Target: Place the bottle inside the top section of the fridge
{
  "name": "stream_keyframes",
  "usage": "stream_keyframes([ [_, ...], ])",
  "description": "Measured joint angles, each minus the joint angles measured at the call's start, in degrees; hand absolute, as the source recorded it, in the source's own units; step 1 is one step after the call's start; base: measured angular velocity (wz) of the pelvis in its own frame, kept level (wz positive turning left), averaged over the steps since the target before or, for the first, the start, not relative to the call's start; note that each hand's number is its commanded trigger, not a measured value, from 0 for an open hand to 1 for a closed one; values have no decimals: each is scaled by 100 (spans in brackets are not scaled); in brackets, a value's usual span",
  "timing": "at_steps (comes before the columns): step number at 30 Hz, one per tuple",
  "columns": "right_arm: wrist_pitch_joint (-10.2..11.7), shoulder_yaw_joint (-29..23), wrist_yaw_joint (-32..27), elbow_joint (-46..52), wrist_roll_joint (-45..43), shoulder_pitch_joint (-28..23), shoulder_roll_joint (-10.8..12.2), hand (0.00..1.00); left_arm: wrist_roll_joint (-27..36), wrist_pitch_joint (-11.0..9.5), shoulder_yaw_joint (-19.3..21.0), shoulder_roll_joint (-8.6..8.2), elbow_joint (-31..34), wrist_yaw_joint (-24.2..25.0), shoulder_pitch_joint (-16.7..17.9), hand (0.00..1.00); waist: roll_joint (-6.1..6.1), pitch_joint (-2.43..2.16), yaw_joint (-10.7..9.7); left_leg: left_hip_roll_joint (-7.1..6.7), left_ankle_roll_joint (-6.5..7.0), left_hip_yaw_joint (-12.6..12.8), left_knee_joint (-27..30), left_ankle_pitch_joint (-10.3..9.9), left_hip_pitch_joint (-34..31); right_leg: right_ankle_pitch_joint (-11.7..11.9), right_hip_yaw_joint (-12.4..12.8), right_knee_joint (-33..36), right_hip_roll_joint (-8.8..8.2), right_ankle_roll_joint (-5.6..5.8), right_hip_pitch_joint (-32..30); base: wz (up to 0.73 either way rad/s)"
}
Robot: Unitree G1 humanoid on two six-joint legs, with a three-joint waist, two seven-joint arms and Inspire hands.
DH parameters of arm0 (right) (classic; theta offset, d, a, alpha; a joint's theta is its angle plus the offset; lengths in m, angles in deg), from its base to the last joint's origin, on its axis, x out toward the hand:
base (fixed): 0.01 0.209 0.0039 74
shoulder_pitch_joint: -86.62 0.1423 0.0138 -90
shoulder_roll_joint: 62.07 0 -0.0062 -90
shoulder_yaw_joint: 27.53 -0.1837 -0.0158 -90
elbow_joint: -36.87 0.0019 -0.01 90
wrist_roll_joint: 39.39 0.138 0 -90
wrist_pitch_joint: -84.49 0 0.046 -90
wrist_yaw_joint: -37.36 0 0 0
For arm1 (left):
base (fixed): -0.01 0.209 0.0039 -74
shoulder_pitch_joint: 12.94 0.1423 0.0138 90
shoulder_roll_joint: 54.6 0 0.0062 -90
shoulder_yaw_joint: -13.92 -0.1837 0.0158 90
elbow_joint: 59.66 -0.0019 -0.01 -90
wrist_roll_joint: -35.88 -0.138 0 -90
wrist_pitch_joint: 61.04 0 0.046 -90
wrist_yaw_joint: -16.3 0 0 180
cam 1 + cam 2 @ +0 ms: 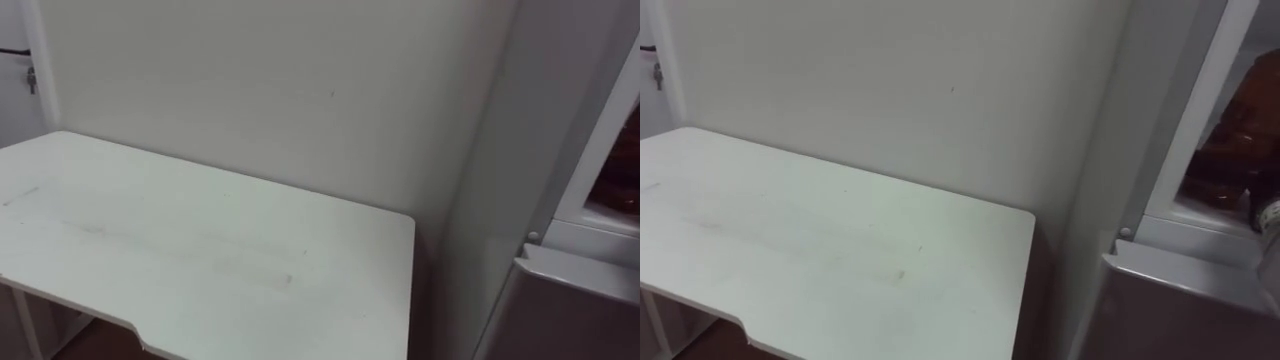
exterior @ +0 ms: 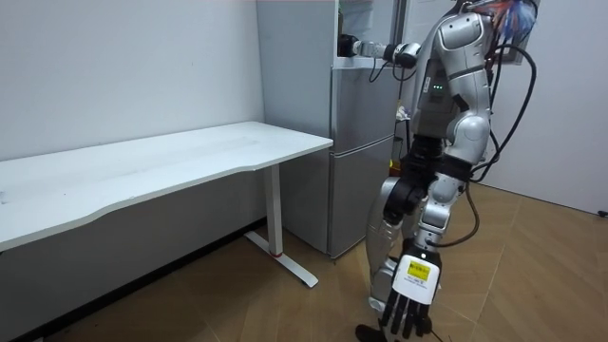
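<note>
I stand facing the grey fridge (image 2: 361, 142), whose upper compartment (image 1: 1230, 150) is open and shows a pale interior. My right arm is raised and stretched forward, and my right hand (image 2: 353, 45) is at the edge of that upper opening. I cannot tell what, if anything, it holds. A pale rounded thing (image 1: 1270, 228) shows at the right edge inside the opening; whether it is the bottle is unclear. My left hand (image 2: 409, 300) hangs low at my side with straight fingers and holds nothing.
A long white table (image 1: 200, 250) stands against the wall to my left, its right end close to the fridge's side (image 1: 500, 200). The shut lower fridge door (image 1: 1190, 300) is just below the opening. Wooden floor (image 2: 532, 285) lies behind me.
</note>
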Motion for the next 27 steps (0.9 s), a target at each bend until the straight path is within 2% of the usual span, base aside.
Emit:
stream_keyframes([
  [19,-3,-7,60,23,63,0,0,0,215,-95,2,1,-8,10,-22,0,6,4,-71,3,0,14,-12,-1,7,1,2,8,-4,0,12,0],
  [24,0,-29,33,556,48,-189,0,0,212,-101,4,1,-9,17,-39,0,82,41,-148,6,2,31,-8,-2,6,1,17,7,-3,0,-4,0],
  [27,3,-44,2,937,60,-339,0,0,210,-108,3,0,-4,16,-40,0,126,22,-192,7,2,49,-29,-3,10,0,49,7,-1,0,-18,-5],
])
